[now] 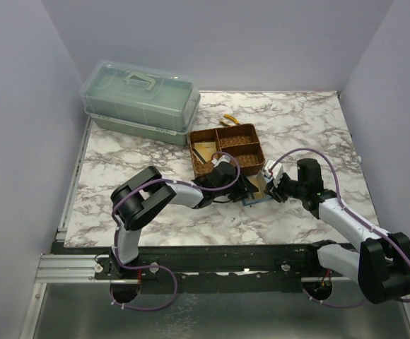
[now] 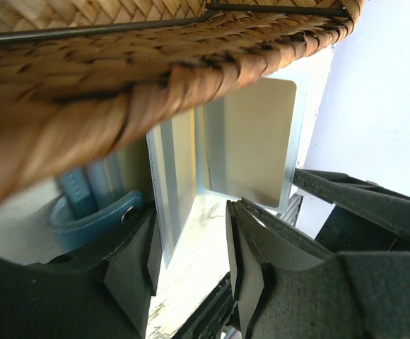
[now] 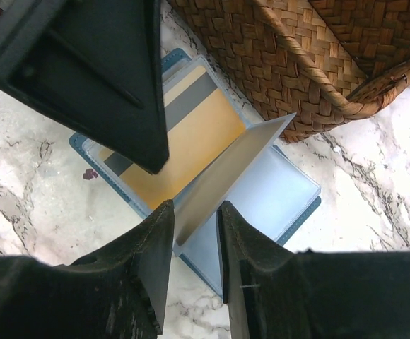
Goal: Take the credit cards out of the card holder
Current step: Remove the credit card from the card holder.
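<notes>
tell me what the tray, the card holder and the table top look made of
Tray: woven natural fibre, probably rattan or bamboo strip, matt brown, plaited weave. Card holder: teal cover, perhaps leather or imitation, with clear glossy plastic sleeves. Table top: marble look, white with grey veins; possibly printed laminate.

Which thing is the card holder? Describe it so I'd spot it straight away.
Find the brown woven tray in the middle of the marble table. Beside its near edge lies the card holder, open: small, blue-edged, with clear sleeves and a yellow-gold card inside; nothing else nearby is blue.
</notes>
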You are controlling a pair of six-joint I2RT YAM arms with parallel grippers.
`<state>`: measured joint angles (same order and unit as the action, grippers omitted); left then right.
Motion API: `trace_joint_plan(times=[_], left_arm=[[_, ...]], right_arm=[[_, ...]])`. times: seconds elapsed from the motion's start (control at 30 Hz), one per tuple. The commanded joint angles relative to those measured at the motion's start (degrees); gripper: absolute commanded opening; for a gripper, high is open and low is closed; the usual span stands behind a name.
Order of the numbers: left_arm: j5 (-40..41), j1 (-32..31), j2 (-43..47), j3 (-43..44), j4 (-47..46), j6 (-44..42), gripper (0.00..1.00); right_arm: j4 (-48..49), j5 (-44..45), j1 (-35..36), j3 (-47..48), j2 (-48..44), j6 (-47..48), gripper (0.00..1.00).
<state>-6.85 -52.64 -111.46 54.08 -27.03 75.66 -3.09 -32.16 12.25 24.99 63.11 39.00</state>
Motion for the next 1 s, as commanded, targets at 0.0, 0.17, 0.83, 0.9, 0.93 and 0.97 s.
trace_joint_plan(times=[0.0, 0.17, 0.83, 0.9, 0.93, 0.97], left_arm=[[5.49, -0.78, 5.88, -4.28, 4.06, -2.16, 0.47], [8.20, -1.35, 11.86, -7.27, 4.44, -2.10, 0.51], [6.93, 0.66, 1.92, 2.64, 1.63, 1.95, 0.68], [6.90, 0.69, 1.70, 1.93, 1.31, 2.31, 0.71], [6.93, 0.66, 1.69, 1.51, 0.84, 2.57, 0.71], [6.91, 0.65, 1.76, 1.13, 0.31, 2.64, 0.72]], right_arm=[[-1.28, -0.23, -0.21, 0.89, 0.81, -0.82, 0.36], [-2.42, -1.44, -0.21, 1.71, 1.63, -1.30, 0.38], [-3.24, -4.93, -0.25, 1.90, 0.96, -0.26, 0.44], [-3.35, -5.65, -0.21, 1.90, 1.03, -0.02, 0.46], [-3.37, -6.09, -0.21, 1.89, 1.17, 0.04, 0.47], [-3.45, -6.41, -0.21, 1.90, 1.32, 0.10, 0.47]])
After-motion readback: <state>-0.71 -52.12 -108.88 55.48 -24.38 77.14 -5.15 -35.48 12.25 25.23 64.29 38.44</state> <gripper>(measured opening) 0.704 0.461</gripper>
